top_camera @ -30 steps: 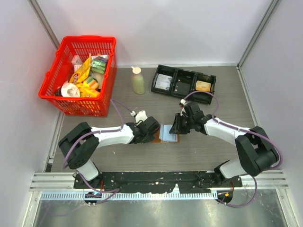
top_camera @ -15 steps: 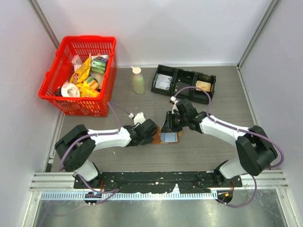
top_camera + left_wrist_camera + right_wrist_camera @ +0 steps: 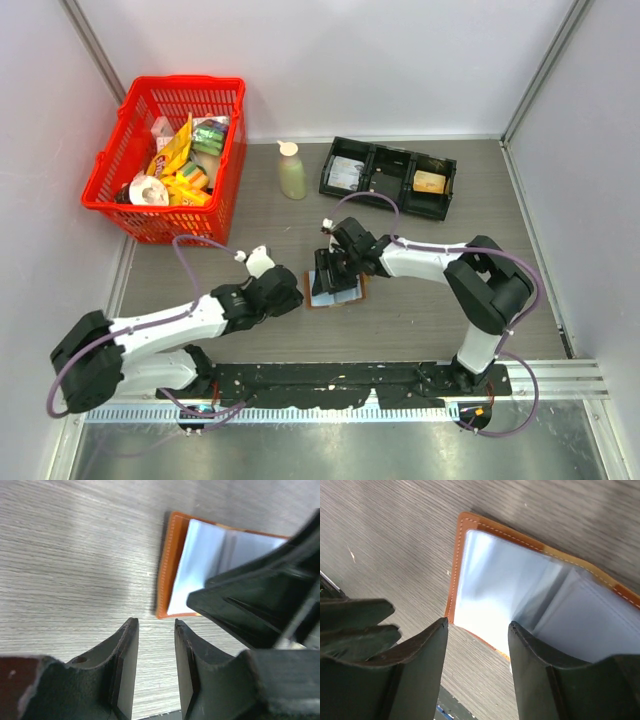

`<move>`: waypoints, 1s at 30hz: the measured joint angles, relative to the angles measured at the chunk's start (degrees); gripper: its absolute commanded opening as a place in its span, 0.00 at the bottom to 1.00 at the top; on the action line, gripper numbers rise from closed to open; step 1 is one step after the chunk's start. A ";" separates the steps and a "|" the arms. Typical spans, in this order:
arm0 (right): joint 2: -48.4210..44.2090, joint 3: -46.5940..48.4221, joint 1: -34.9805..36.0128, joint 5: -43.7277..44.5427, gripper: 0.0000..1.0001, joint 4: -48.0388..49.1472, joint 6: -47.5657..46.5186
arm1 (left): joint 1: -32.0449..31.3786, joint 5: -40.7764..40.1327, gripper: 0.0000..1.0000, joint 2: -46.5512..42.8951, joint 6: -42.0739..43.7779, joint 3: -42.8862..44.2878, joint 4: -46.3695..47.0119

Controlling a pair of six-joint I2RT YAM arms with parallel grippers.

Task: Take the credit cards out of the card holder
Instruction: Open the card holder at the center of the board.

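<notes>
The card holder (image 3: 345,293) lies open on the table, brown-orange outside with pale blue-grey pocket panels facing up. It shows in the left wrist view (image 3: 172,570) and in the right wrist view (image 3: 495,575). My right gripper (image 3: 330,270) hovers over its left half, open and empty (image 3: 477,627), its fingers straddling the holder's near edge. My left gripper (image 3: 293,298) is just left of the holder, apart from it, open with a narrow gap and empty (image 3: 155,626). No credit cards show clearly; any in the pockets are hidden.
A red basket (image 3: 110,195) with packets stands at the back left. A pale green bottle (image 3: 292,172) and a black three-compartment tray (image 3: 385,200) stand at the back centre. Grey walls close in on both sides.
My right gripper has moved left, and the card holder has shifted left with it. My left arm has pulled back to the near left, off the holder.
</notes>
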 measured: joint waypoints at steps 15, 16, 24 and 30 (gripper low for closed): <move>-3.06 4.15 0.57 6.51 0.50 -6.60 -2.14 | 4.20 3.67 0.20 -2.47 4.24 3.65 1.38; -4.44 4.15 0.55 8.02 0.48 -7.21 -2.29 | 4.37 4.20 0.19 -1.38 4.50 4.66 1.73; -9.55 3.67 0.24 13.64 0.39 -7.61 -3.17 | 4.66 7.67 0.20 2.60 6.40 10.51 3.82; -9.81 0.07 -0.87 16.31 0.38 -7.58 -2.21 | 4.66 9.88 0.22 6.16 8.94 15.02 3.80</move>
